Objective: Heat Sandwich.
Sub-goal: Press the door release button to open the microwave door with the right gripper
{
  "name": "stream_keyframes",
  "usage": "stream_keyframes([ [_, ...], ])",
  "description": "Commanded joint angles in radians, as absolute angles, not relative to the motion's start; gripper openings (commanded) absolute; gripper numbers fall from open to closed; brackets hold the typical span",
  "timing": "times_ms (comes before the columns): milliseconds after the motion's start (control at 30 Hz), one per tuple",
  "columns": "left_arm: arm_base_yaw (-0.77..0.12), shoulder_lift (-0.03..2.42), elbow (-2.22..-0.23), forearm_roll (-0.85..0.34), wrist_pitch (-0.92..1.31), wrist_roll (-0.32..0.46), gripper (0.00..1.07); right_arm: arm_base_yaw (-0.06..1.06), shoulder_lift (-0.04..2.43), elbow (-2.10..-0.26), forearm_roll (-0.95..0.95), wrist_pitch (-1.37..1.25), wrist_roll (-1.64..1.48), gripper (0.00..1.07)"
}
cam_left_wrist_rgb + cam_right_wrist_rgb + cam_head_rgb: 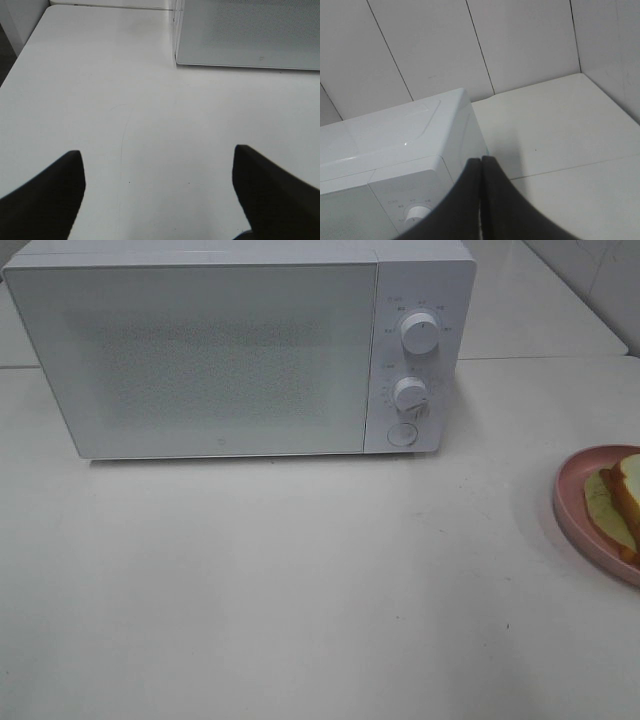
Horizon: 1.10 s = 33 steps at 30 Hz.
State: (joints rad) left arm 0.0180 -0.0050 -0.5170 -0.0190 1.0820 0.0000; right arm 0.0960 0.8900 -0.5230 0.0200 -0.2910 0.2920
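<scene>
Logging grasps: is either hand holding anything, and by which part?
Nothing held: left hand open, right hand shut empty; sandwich sits on the pink plate.

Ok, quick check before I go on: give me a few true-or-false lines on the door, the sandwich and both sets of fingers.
1. The microwave door is closed. True.
2. The sandwich is inside the microwave. False: it lies on the pink plate at the right edge of the table.
3. The left fingers stand wide apart over the table, holding nothing. True.
4. The right fingers hold the sandwich. False: they are shut on nothing.
</scene>
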Motion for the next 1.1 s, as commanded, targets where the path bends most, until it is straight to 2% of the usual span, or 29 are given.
stream_keyframes([
  [33, 0.013, -0.022, -0.515, -0.021, 1.069, 0.000, 0.76, 0.129, 0.942, -0.530, 0.012, -0.348, 0.346, 0.00],
  [400, 0.013, -0.022, -0.515, -0.019, 1.069, 0.000, 0.76, 0.312, 1.169, -0.530, 0.020, -0.543, 0.461, 0.00],
  [633, 0.013, -0.022, -0.515, -0.019, 1.069, 0.000, 0.76, 0.370, 1.256, -0.516, 0.033, -0.627, 0.518, 0.00],
  [867, 0.013, -0.022, -0.515, -0.019, 1.069, 0.000, 0.76, 0.431, 1.346, -0.420, 0.202, -0.791, 0.558, 0.00],
  [1100, 0.013, -0.022, -0.515, -0.019, 1.069, 0.000, 0.76, 0.479, 1.427, -0.410, 0.204, -0.843, 0.630, 0.00],
])
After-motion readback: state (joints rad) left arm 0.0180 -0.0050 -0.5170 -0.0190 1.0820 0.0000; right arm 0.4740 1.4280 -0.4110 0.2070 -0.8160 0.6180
